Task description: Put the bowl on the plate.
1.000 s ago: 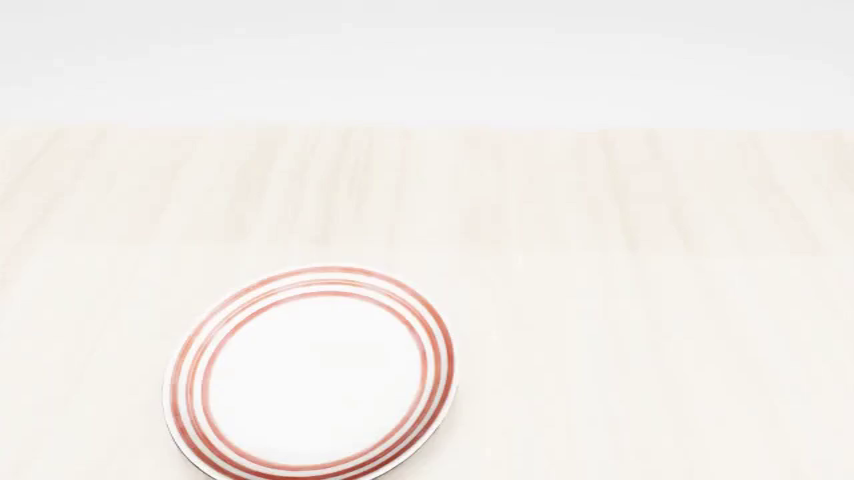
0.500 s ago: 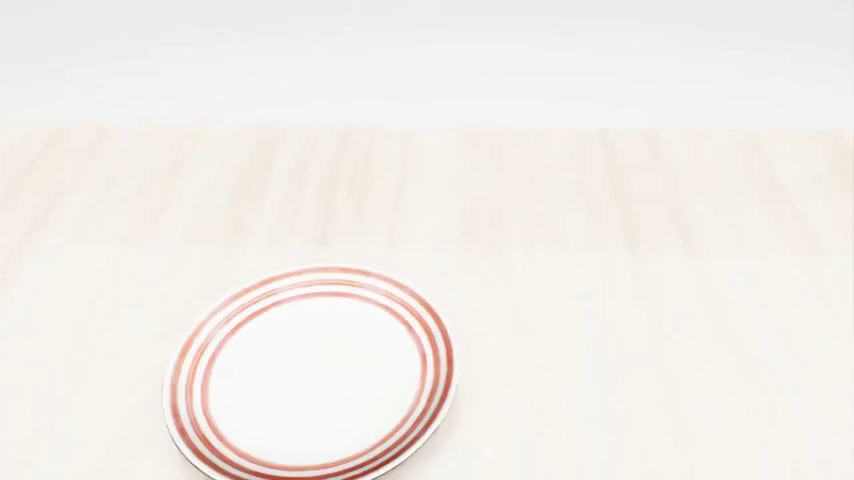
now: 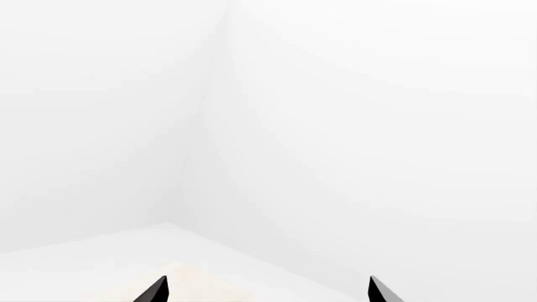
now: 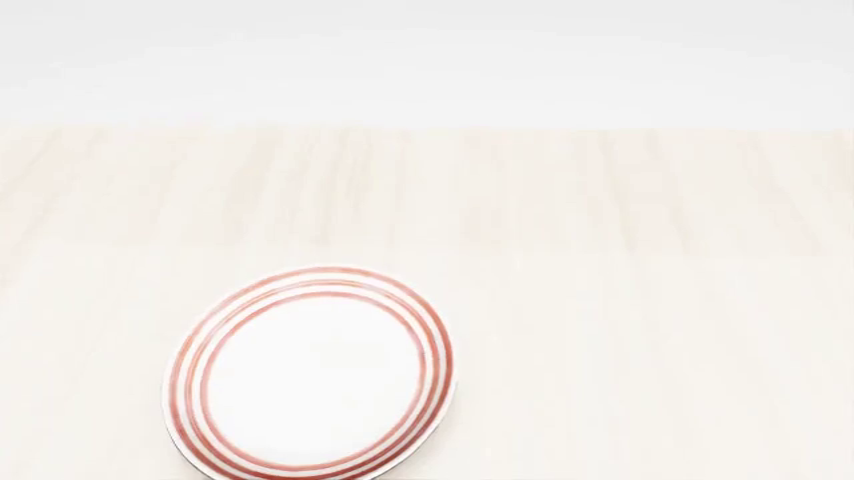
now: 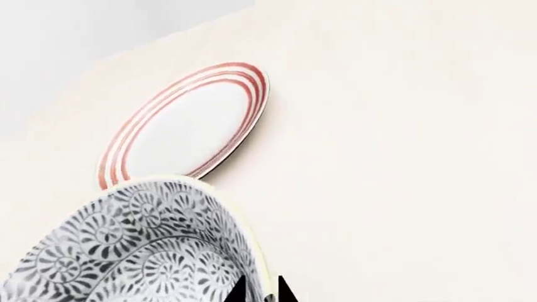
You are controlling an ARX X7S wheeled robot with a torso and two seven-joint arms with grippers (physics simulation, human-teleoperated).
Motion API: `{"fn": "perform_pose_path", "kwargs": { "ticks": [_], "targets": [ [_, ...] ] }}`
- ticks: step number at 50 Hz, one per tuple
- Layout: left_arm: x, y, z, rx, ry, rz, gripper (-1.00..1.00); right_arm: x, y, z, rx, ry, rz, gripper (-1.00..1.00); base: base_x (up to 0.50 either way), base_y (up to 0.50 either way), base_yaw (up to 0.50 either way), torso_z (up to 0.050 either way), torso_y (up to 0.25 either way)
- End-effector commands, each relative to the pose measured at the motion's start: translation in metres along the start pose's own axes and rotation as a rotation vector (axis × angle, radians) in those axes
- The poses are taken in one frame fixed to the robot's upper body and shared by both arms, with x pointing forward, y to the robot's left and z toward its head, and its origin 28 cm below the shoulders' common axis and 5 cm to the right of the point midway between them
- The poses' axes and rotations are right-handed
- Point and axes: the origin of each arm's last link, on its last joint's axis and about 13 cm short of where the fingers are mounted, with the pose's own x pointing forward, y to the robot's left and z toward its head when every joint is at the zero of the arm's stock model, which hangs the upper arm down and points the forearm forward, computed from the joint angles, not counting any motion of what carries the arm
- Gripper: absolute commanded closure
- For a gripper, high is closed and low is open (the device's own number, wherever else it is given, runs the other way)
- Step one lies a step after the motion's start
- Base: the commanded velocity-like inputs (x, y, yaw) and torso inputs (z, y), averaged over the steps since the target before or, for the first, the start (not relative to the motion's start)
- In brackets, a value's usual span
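1. On the pale wood-grain worktop, in the head view, the plate lies toward the near left. It is round and white with three red rings around its rim and a plain white centre. Its near edge is cut off by the frame. Beyond the worktop's far edge there is only plain white background. No arm, gripper or bowl shows in this view.

2. In the left wrist view, the two dark tips of the left gripper poke into the frame, well apart from each other, so the jaws are released with nothing between them. Beyond them is a corner of white walls, with a small patch of pale worktop showing near the tips.

3. In the right wrist view, the bowl fills the near part of the picture. It is deep, with a dense dark grey-blue floral pattern inside and a pale yellowish rim. The right gripper shows as dark tips close together at the bowl's rim, the jaws grasping it. The bowl overlaps one edge of the plate in the picture; whether they touch I cannot tell.
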Motion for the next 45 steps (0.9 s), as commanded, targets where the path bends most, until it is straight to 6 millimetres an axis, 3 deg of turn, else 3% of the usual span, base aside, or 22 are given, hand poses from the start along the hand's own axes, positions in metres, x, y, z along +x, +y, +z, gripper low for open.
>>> {"fn": "perform_pose_path", "kwargs": {
  "ticks": [1, 9, 15, 24, 28, 45],
  "targets": [
    [0.0, -0.001, 0.001, -0.003, -0.002, -0.001, -1.0, -0.007, 0.04, 0.041, -0.081, -0.184, 0.146, 1.0, 0.0, 0.0, 0.0, 0.0, 0.0],
    [0.001, -0.001, 0.001, -0.01, -0.002, -0.003, -1.0, 0.006, 0.07, 0.085, -0.198, -0.373, 0.276, 1.0, 0.0, 0.0, 0.0, 0.0, 0.0],
    [0.001, -0.001, 0.003, -0.019, -0.002, 0.001, -1.0, 0.025, 0.081, 0.108, -0.219, -0.427, 0.341, 1.0, 0.0, 0.0, 0.0, 0.0, 0.0],
    [-0.002, -0.001, 0.006, -0.028, -0.001, -0.001, -1.0, 0.042, 0.085, 0.135, -0.199, -0.487, 0.352, 1.0, 0.0, 0.0, 0.0, 0.0, 0.0],
    [-0.004, -0.001, 0.007, -0.031, -0.002, -0.003, -1.0, 0.057, 0.085, 0.148, -0.156, -0.442, 0.271, 1.0, 0.0, 0.0, 0.0, 0.0, 0.0],
    [-0.006, 0.0, 0.01, -0.043, 0.0, -0.007, -1.0, 0.112, 0.066, 0.168, -0.018, -0.308, 0.13, 1.0, 0.0, 0.0, 0.0, 0.0, 0.0]
  ]
}}
